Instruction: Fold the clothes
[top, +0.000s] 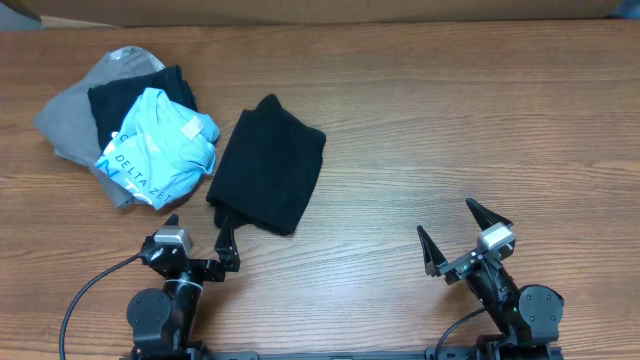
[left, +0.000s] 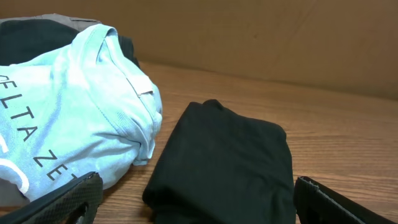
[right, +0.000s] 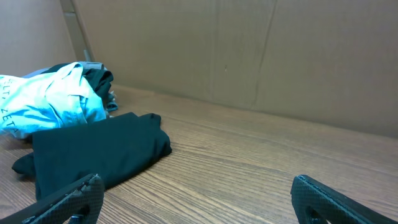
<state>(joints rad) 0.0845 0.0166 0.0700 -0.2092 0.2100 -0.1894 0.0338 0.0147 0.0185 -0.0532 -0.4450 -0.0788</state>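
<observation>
Sits with left gripper (top: 200, 240) and right gripper (top: 458, 236) jaws spread wide, folded black garment (top: 267, 165) at left's 1 o'clock.

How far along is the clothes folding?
Done: one black garment lies folded on the table. In hand: nothing; left gripper and right gripper have open, empty jaws. To do: the blue shirt, a dark piece and a gray piece are piled unfolded.
</observation>
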